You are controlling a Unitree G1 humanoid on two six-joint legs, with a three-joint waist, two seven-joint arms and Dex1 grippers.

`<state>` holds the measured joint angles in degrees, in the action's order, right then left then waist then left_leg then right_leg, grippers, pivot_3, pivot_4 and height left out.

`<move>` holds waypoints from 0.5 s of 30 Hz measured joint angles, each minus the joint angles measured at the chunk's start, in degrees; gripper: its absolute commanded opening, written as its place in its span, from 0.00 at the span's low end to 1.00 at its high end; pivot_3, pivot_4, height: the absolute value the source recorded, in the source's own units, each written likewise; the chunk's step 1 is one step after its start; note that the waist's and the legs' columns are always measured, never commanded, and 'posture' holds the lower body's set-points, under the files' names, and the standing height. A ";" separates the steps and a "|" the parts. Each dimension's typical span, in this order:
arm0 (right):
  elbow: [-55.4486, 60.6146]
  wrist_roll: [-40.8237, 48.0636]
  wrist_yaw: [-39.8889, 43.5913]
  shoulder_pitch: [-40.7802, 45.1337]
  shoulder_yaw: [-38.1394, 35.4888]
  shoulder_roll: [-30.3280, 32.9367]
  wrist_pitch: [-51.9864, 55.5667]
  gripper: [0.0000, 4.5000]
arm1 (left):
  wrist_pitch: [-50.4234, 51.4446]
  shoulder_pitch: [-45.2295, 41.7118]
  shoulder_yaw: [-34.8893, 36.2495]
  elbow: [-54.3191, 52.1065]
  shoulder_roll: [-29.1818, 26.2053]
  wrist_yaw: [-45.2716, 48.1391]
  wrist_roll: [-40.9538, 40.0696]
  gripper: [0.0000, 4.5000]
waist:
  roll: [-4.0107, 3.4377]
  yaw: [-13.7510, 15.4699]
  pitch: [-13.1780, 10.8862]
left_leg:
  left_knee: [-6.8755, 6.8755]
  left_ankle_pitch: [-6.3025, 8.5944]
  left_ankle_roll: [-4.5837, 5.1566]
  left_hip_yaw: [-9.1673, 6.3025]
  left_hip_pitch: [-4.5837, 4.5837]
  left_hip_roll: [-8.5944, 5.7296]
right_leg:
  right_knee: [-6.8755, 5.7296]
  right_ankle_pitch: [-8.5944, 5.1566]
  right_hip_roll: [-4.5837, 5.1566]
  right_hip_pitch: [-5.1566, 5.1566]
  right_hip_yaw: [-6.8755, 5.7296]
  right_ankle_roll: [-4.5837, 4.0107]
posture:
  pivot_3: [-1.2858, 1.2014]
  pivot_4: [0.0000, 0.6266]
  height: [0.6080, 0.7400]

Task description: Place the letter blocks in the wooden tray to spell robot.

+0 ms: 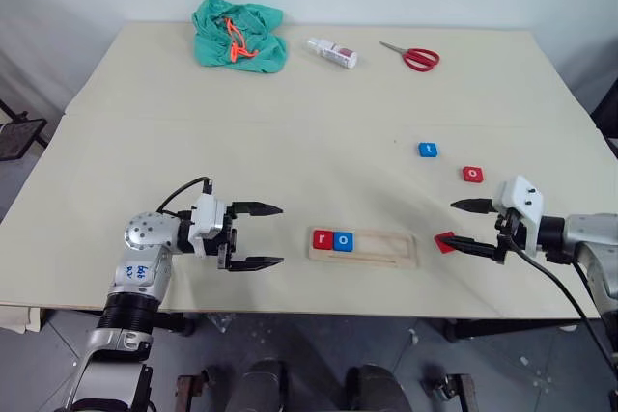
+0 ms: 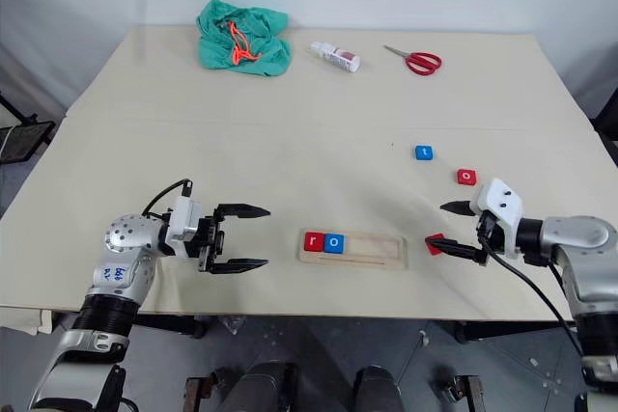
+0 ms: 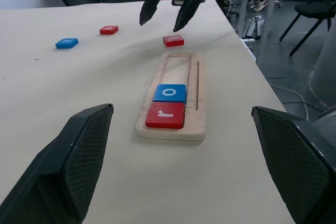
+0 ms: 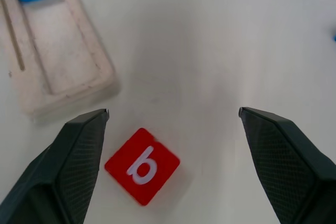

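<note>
The wooden tray [image 1: 386,244] lies near the table's front edge, with a red r block [image 1: 323,239] and a blue o block [image 1: 343,240] side by side at its left end. Just right of the tray, a red b block [image 4: 142,165] lies flat on the table. My right gripper [image 1: 452,223] is open above it, its lower finger close to the block. A blue t block [image 1: 428,150] and a red o block [image 1: 472,174] lie farther back on the right. My left gripper [image 1: 280,234] is open and empty, left of the tray and pointing at it.
At the back of the table lie a green cloth [image 1: 238,36] with an orange cord, a small white bottle [image 1: 332,53] and red-handled scissors [image 1: 413,56]. The tray sits close to the table's front edge.
</note>
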<state>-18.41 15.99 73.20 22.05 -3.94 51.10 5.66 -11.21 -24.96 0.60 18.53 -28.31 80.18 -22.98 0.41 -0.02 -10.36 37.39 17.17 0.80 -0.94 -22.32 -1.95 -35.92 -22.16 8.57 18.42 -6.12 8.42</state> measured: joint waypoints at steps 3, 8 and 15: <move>-5.62 -2.19 4.50 3.56 2.50 0.35 -4.70 0.92 | 0.71 1.68 0.31 -1.44 -1.01 -0.47 -0.08 1.00 | 0.00 0.09 0.00 | 0.04 0.00 0.00 -0.03 -0.05 -0.01 | 0.01 0.00 0.01 0.00 -0.03 0.00 | 0.52 0.24 1.00; -12.16 -4.51 11.25 6.82 4.54 1.54 -11.72 0.92 | 1.99 3.79 0.77 -4.99 -1.98 -1.81 -0.24 1.00 | 0.00 0.00 0.00 | 0.06 0.00 0.00 -0.04 -0.04 0.01 | 0.01 0.00 0.00 -0.01 -0.04 0.00 | 0.52 0.24 1.00; -20.06 -8.08 14.27 10.90 8.29 1.93 -20.21 0.92 | 3.00 5.57 1.11 -6.93 -2.28 -3.15 -0.32 1.00 | 0.00 -0.11 0.00 | 0.08 0.00 0.00 -0.04 -0.04 0.03 | 0.02 0.00 0.00 0.00 -0.02 0.00 | 0.52 0.24 1.00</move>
<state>-38.47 7.92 87.47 32.95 4.35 53.03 -14.55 -8.21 -19.39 1.71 11.60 -30.59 77.03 -23.30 0.42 -0.12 -10.36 37.47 17.17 0.80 -0.98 -22.35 -1.92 -35.90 -22.16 8.57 18.42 -6.15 8.42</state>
